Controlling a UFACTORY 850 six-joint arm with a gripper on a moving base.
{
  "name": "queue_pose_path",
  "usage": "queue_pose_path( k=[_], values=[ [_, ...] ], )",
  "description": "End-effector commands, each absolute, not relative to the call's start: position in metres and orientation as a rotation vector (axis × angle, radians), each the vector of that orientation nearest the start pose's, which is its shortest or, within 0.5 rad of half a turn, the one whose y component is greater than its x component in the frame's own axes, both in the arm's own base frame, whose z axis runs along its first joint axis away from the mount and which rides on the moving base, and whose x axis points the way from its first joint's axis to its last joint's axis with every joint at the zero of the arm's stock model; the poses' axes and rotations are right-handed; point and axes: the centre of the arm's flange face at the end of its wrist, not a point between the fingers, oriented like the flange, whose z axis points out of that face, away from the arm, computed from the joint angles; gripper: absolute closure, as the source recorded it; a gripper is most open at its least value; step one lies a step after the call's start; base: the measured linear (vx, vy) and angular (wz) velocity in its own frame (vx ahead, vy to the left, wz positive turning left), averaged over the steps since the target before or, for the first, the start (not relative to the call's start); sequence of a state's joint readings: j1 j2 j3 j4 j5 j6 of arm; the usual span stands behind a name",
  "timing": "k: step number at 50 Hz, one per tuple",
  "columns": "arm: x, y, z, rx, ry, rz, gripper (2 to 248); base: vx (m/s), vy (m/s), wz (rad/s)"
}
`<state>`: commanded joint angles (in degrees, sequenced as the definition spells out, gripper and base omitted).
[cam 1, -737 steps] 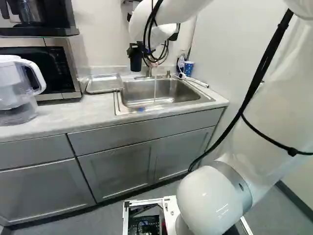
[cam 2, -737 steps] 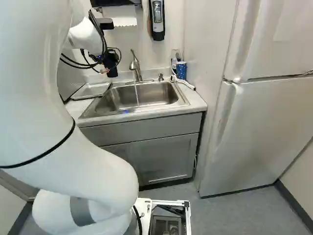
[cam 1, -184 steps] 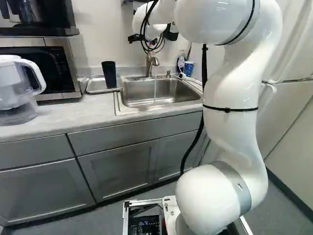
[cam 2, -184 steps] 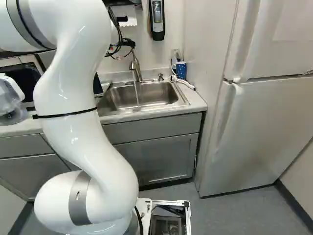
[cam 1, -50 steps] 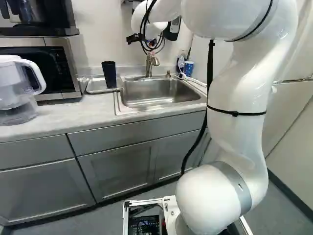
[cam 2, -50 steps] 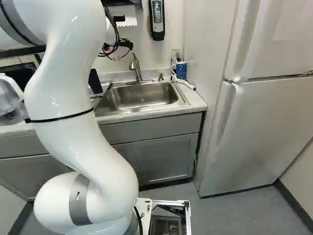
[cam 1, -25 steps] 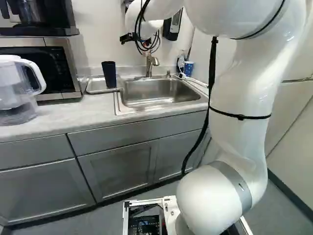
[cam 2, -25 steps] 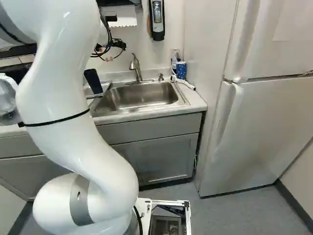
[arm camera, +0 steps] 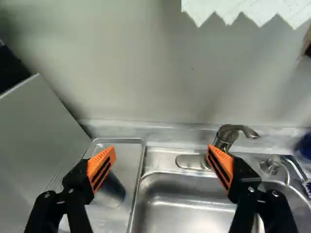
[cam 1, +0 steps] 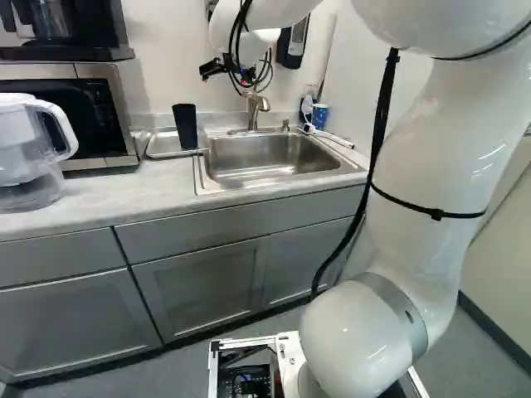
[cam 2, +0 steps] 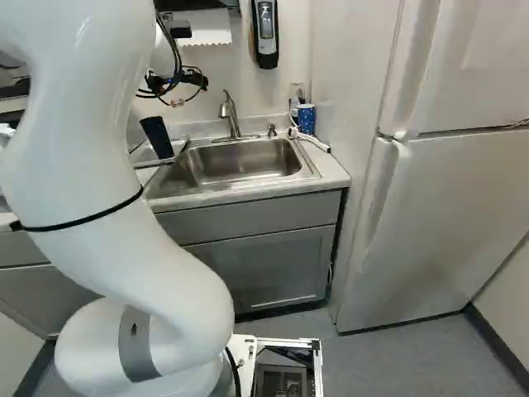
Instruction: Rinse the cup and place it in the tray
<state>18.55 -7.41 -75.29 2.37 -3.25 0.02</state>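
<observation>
Along the pale counter (cam 1: 108, 195), at nine o'clock of the stainless-steel sink (cam 1: 265, 156) in the left base view, a tall, dark, tapered cup (cam 1: 185, 126) stands upright in the shallow rectangular metal tray (cam 1: 161, 143). The black, orange-padded gripper (cam 2: 175, 83) gapes wide, holding nothing.

cup (cam 1: 185, 126) now in the tray (cam 1: 166, 143)
it stands near the front sink-side corner; the faucet (cam 1: 254, 109) no longer runs; the arm (cam 1: 431, 149) has shifted.
</observation>
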Motion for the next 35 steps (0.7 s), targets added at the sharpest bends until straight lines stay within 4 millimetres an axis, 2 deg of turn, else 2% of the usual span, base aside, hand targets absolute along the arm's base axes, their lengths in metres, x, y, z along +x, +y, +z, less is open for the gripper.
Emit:
queue_pose_path(
  k=[19,35],
  values=[
    [0.517,0.178,0.683,-2.559,-0.378,-1.426,3,0.0,0.0,0.0],
    [0.488,0.159,0.679,-2.615,-0.364,-1.361,3,0.0,0.0,0.0]
  ],
)
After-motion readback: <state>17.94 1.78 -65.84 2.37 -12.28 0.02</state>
